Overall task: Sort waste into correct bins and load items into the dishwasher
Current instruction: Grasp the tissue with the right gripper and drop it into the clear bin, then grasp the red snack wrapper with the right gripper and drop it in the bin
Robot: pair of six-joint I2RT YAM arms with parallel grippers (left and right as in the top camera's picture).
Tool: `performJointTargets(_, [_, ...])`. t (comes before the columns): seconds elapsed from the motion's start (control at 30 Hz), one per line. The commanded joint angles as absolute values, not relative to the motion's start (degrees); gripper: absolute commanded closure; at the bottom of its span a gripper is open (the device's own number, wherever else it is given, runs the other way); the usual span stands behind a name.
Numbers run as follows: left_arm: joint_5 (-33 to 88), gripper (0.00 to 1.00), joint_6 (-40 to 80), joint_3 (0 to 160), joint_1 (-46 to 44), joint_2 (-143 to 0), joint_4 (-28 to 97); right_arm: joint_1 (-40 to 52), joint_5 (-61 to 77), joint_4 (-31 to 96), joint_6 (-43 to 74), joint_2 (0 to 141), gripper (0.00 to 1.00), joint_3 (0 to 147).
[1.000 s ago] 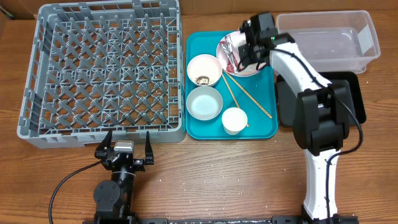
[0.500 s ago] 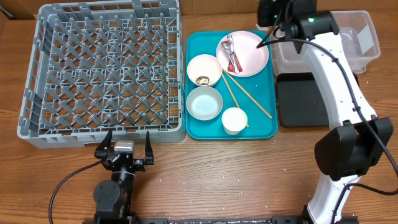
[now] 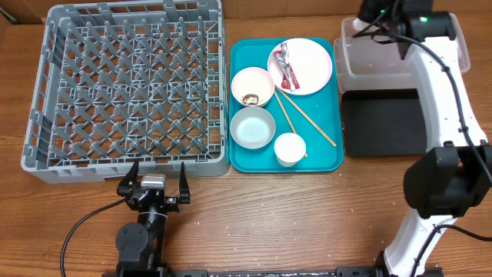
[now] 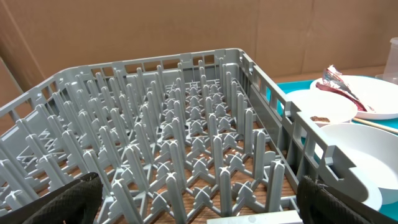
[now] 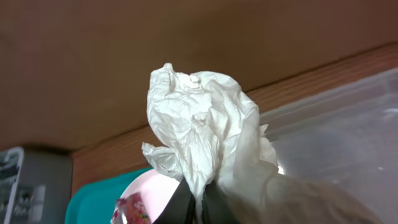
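Right gripper (image 5: 198, 208) pinches crumpled white paper (image 5: 205, 124), clear tub (image 5: 336, 143) just below and to its right: waste-sorting step. Next, probably centre over the tub and release.

A wooden table (image 3: 77, 231) of warm brown grain fills the overhead view from left to right; the light on it is even; beyond its far edge stand flat brown cardboard-like panels (image 4: 124, 31), with seams at left and right.
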State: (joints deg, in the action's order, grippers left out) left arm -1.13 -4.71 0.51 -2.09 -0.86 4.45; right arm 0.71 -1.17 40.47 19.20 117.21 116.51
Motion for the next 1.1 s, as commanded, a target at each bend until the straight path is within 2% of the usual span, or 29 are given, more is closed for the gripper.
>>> performJointTargets(0.0, [-1.5,0.0,-5.6,0.3,-1.5,-0.4,4.3,-0.8,-4.8,40.4,24.2,119.0,0.96,115.7])
performJointTargets(0.1, [-1.5,0.0,-5.6,0.3,-1.5,-0.4,4.3,-1.3,-6.4,41.0,24.8,120.6,0.96,115.6])
performJointTargets(0.43, [-1.5,0.0,-5.6,0.3,-1.5,-0.4,4.3,-1.4,-20.4,47.0,40.0,123.9,0.96,115.5])
performJointTargets(0.47, [-1.5,0.0,-5.6,0.3,-1.5,-0.4,4.3,-1.4,-20.3,46.6,40.8,124.0,0.81,115.5])
performJointTargets(0.5, [-1.5,0.0,-5.6,0.3,-1.5,-0.4,4.3,-1.4,-20.3,46.0,41.0,124.1,0.6,115.5])
performJointTargets(0.53, [-1.5,0.0,-5.6,0.3,-1.5,-0.4,4.3,-1.4,-20.3,45.3,40.9,124.1,0.27,115.5])
performJointTargets(0.63, [-1.5,0.0,-5.6,0.3,-1.5,-0.4,4.3,-1.3,-19.4,44.3,38.6,124.1,0.0,115.6])
performJointTargets(0.83, [-1.5,0.0,-5.6,0.3,-1.5,-0.4,4.3,0.5,6.1,44.3,18.3,122.5,0.0,116.7])
performJointTargets(0.87, [-1.5,0.0,-5.6,0.3,-1.5,-0.4,4.3,2.1,9.2,43.5,13.8,122.2,0.03,116.7])
performJointTargets(1.07, [-1.5,0.0,-5.6,0.3,-1.5,-0.4,4.3,9.4,6.8,43.2,4.4,122.8,0.12,115.8])
